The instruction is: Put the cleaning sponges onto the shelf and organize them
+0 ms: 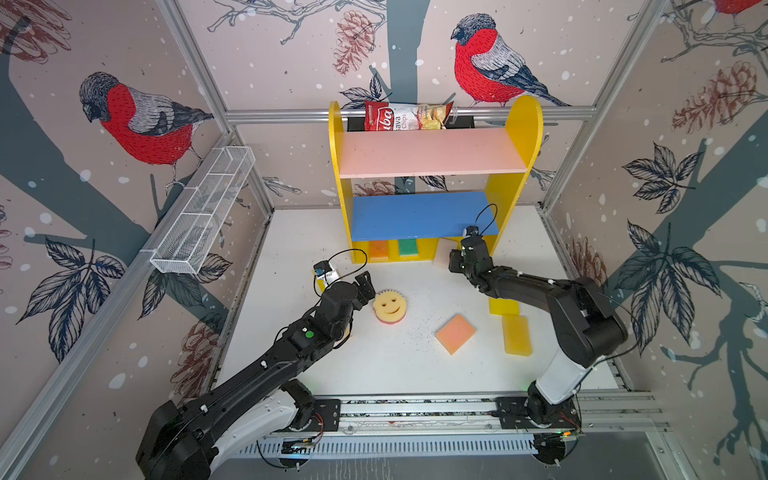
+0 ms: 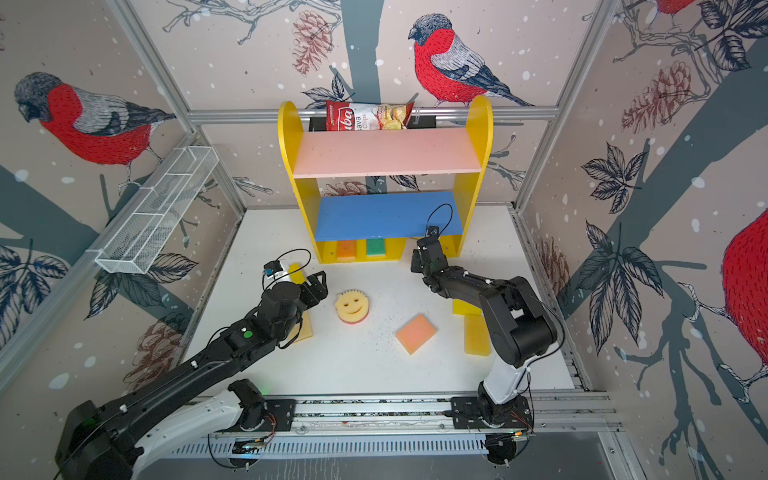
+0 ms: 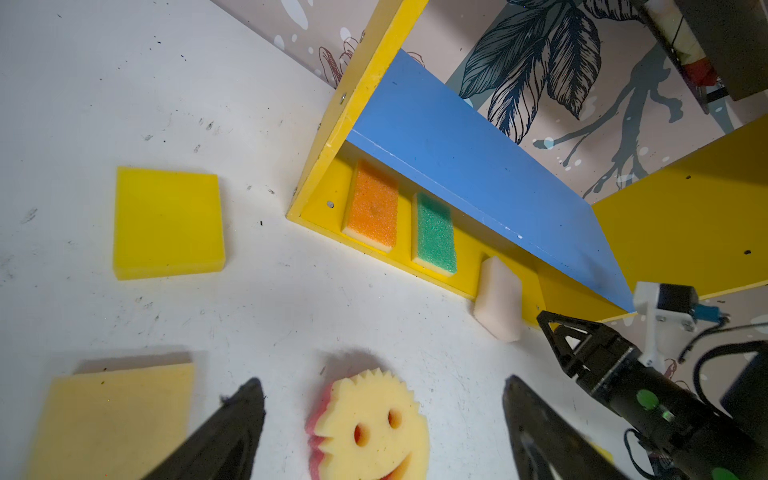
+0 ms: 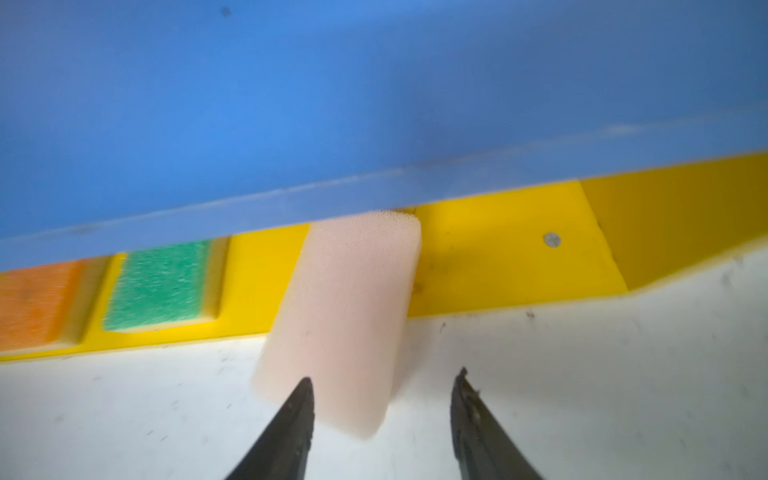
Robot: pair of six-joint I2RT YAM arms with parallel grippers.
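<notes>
The shelf (image 1: pixel 432 154) stands at the back, with an orange sponge (image 1: pixel 378 250) and a green sponge (image 1: pixel 409 247) on its yellow base. A cream sponge (image 4: pixel 345 316) lies half on that base and half on the table. My right gripper (image 4: pixel 383 377) is open at its near end, one finger clear of the foam. My left gripper (image 3: pixel 382 381) is open above the round smiley sponge (image 3: pixel 370 428). Loose on the table are a salmon sponge (image 1: pixel 455 333), two yellow ones (image 1: pixel 516 334) (image 1: pixel 503 306) under the right arm, and a bright yellow (image 3: pixel 166 222) and a pale yellow sponge (image 3: pixel 112 419) by the left arm.
A red-and-white chips bag (image 1: pixel 405 116) leans behind the pink upper board. A white wire-mesh basket (image 1: pixel 208 208) hangs on the left wall. The blue middle board (image 1: pixel 415 214) overhangs the base closely. Dark crumbs speckle the white tabletop (image 1: pixel 374 365).
</notes>
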